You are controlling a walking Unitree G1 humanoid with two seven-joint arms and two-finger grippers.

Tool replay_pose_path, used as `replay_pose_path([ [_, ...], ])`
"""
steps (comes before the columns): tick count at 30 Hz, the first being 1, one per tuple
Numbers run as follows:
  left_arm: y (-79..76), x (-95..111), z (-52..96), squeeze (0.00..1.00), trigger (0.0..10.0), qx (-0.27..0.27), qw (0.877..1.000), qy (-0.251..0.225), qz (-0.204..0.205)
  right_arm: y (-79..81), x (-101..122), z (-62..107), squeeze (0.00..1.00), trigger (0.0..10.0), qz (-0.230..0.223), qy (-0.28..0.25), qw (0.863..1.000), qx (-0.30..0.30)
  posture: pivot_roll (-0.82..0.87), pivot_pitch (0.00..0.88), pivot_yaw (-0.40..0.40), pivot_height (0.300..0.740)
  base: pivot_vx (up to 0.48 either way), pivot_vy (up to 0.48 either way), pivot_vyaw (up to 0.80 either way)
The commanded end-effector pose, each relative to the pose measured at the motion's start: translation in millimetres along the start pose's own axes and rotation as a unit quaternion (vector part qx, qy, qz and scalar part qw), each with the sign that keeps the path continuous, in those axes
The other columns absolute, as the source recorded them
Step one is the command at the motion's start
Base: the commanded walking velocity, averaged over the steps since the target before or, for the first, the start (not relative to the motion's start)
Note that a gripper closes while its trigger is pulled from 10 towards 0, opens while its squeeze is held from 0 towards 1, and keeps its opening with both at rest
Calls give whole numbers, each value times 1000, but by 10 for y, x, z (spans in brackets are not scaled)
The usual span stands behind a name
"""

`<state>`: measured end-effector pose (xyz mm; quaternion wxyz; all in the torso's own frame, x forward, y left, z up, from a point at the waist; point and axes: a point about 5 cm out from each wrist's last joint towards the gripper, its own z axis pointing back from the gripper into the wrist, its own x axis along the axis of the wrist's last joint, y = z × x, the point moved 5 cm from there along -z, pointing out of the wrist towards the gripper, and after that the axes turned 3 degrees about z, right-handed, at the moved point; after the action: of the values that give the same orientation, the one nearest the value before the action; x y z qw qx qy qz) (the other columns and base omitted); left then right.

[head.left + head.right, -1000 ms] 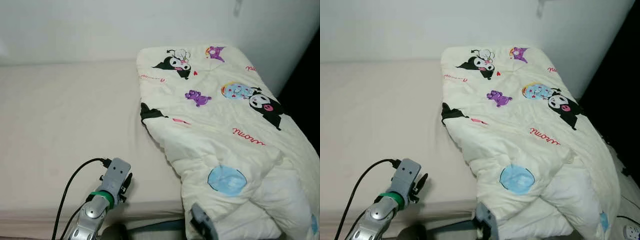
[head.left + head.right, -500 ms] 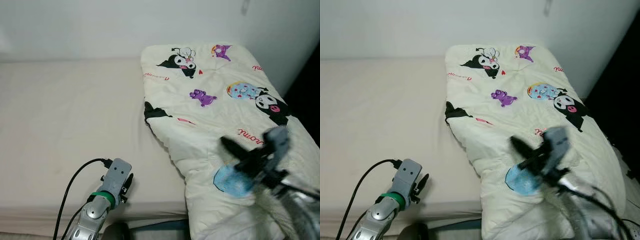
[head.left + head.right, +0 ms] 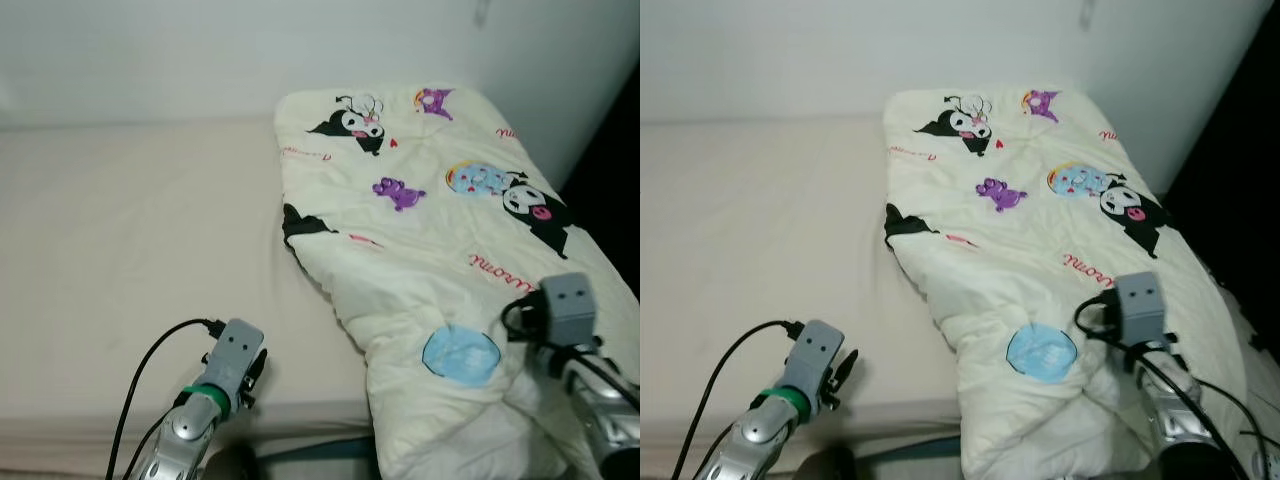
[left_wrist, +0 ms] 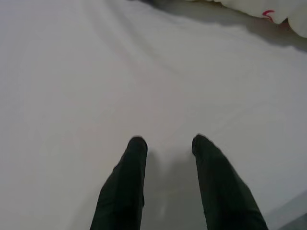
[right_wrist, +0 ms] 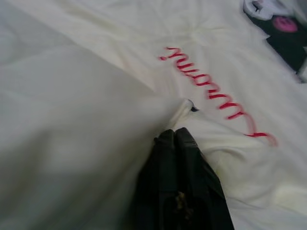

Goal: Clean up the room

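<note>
A cream quilt (image 3: 430, 230) printed with cartoon characters, a purple bear and red script lies folded along the right-hand side of a bed, reaching from the white wall (image 3: 200, 50) at the far end down over the near edge, where it bunches into thick folds beside a pale blue round print. The rest of the mattress is covered by a plain beige sheet (image 3: 130, 250) with only faint creases. The right gripper (image 5: 176, 136) is down on the quilt's near right portion, just short of the red lettering; its two black fingers (image 5: 165, 143) are pressed together with a small peak of the quilt fabric nipped between their tips (the pinched fold stands up slightly from the surrounding cover). In the head views its grey wrist housing and black cabling sit directly above that spot, beside the blue print. The left gripper (image 4: 165, 141) is held low over the bare sheet near the front edge of the bed, well apart from the quilt; its fingers (image 4: 125, 182) are spread with a clear gap between them and nothing is held between them
</note>
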<state>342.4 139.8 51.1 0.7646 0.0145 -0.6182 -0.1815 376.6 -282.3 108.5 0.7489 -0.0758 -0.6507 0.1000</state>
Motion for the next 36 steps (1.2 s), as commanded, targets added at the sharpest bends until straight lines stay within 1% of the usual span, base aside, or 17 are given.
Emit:
replay_pose_path([
  [1,2,-112,46,0,10000,0,1000,20,-3,305,-123,-25,0,10000,-27,19,997,64,-86,176,158,595,0,0,0],
  [3,7,-115,53,0,10000,1,1000,20,-3,526,-107,-46,0,10000,-49,17,992,112,-86,176,158,595,0,0,0],
  [5,12,-116,59,0,10000,1,1000,21,-4,1102,-23,-5,0,10000,-83,4,968,239,-89,179,159,595,0,0,0],
  [6,12,-116,59,0,10000,1,1000,21,-4,1102,-23,-5,0,10000,-83,4,968,239,-89,179,159,595,0,0,0],
  [8,6,-97,52,0,10000,1,1000,20,-3,1690,9,267,0,10000,-89,3,917,390,-90,183,160,595,0,0,0],
  [9,6,-97,52,0,10000,1,1000,20,-3,1690,9,267,0,10000,-89,3,917,390,-90,183,160,595,0,0,0],
  [10,-1,-78,40,0,10000,-1,1000,18,-3,2052,33,746,0,10000,-98,19,846,523,-98,182,159,595,0,0,0],
  [11,-1,-78,40,0,10000,-1,1000,18,-3,2052,33,746,0,10000,-98,19,846,523,-98,182,159,595,0,0,0],
  [14,-2,-69,29,0,10000,-2,1000,17,-4,2218,203,1291,0,10000,-119,24,770,626,-107,180,156,595,0,0,0],
  [16,0,-68,27,0,10000,-2,1000,17,-4,2231,259,1387,0,10000,-127,25,756,641,-107,180,156,595,0,0,0],
  [19,-6,-69,20,0,10000,-3,1000,17,-5,2189,542,1767,0,10000,-164,22,694,700,-122,169,154,595,0,0,0],
  [23,-22,-68,8,0,10000,-5,1000,16,-5,2086,738,1934,0,10000,-183,10,666,723,-140,158,145,595,0,0,0],
  [25,-31,-61,-1,0,10000,-6,1000,16,-4,2030,796,1903,0,10000,-180,-3,675,715,-140,158,145,595,0,0,0],
  [28,-67,-37,-30,0,10000,-7,1000,13,0,1655,919,1247,0,10000,-154,-76,800,574,-148,148,143,595,0,0,0],
  [31,-82,-35,-31,0,10000,-9,1000,12,0,1507,941,1036,0,10000,-158,-98,834,519,-148,148,143,595,0,0,0],
  [33,-96,-35,-27,0,10000,-12,1000,12,-1,1324,815,707,0,10000,-159,-100,888,421,-139,147,147,595,0,0,0],
  [36,-92,-36,-23,0,10000,-12,1000,12,-1,1305,651,573,0,10000,-144,-80,911,377,-128,148,150,595,0,0,0],
])
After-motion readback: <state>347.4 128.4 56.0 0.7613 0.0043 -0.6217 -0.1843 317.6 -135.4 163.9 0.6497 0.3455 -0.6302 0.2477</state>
